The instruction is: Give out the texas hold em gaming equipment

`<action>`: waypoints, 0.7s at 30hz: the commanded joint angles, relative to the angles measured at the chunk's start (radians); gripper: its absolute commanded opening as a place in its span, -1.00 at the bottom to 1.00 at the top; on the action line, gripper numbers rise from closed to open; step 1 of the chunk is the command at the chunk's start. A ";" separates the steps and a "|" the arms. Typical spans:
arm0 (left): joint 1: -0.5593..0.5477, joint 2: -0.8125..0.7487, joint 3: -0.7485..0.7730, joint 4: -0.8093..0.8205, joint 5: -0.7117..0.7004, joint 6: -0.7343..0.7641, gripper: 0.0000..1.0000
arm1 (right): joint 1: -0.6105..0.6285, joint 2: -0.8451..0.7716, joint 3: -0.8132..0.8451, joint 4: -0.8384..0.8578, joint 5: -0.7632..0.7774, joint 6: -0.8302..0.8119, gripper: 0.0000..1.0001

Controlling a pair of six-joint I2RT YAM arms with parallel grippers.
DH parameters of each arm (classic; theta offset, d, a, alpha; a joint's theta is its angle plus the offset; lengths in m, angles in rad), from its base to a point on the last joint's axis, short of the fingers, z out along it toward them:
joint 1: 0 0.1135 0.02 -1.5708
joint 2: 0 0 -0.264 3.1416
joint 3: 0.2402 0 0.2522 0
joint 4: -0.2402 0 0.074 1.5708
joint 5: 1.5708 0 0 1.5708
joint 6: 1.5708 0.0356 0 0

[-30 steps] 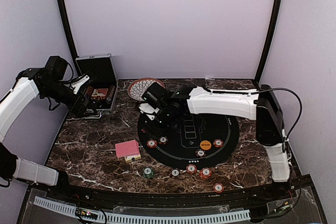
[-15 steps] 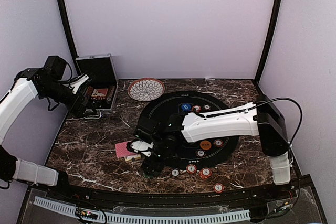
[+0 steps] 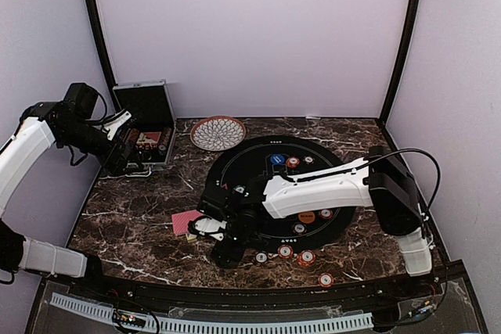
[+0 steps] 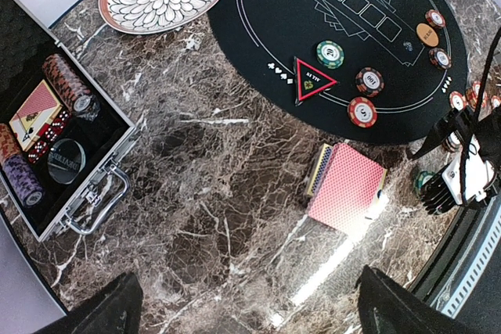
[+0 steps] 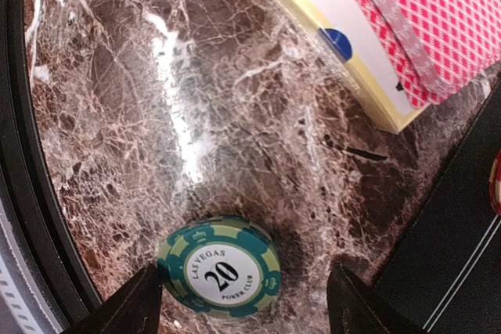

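Observation:
A green poker chip (image 5: pixel 219 267) marked 20 lies flat on the marble near the front edge. My right gripper (image 5: pixel 246 296) stands open low over it, one finger on each side, and the chip sits close to the left finger (image 5: pixel 133 307). From above, the right gripper (image 3: pixel 222 254) hides this chip. The red-backed card deck (image 3: pixel 188 222) (image 5: pixel 438 21) rests on its box just left of the black mat (image 3: pixel 274 185). On the mat lie a red triangle marker (image 4: pixel 313 80), another green chip (image 4: pixel 329 54), red chips (image 4: pixel 362 112), an orange button (image 3: pixel 306 214) and a blue button (image 3: pixel 275 159). My left gripper (image 4: pixel 246 303) hangs open, high above the table's left side.
The patterned bowl (image 3: pixel 218 132) stands at the back beside the mat. The open silver-edged case (image 3: pixel 145 127) at the back left holds chip stacks and cards. Several red and white chips (image 3: pixel 286 251) lie along the mat's front rim, and one (image 3: pixel 325 279) near the table edge.
My right arm swung from the mat's far left side to the front edge and came down over the green chip, its jaws widening. The left arm has not moved.

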 commanded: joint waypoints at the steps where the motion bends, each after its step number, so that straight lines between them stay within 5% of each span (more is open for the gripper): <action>1: -0.005 -0.024 0.016 -0.034 0.015 0.012 0.98 | 0.021 0.035 0.042 0.006 0.012 -0.014 0.45; 14: -0.004 -0.031 0.013 -0.037 0.012 0.014 0.97 | 0.028 0.040 0.051 0.004 0.036 -0.006 -0.01; 21: -0.006 -0.032 0.010 -0.034 0.013 0.013 0.98 | 0.029 0.023 0.050 -0.008 0.032 -0.015 -0.01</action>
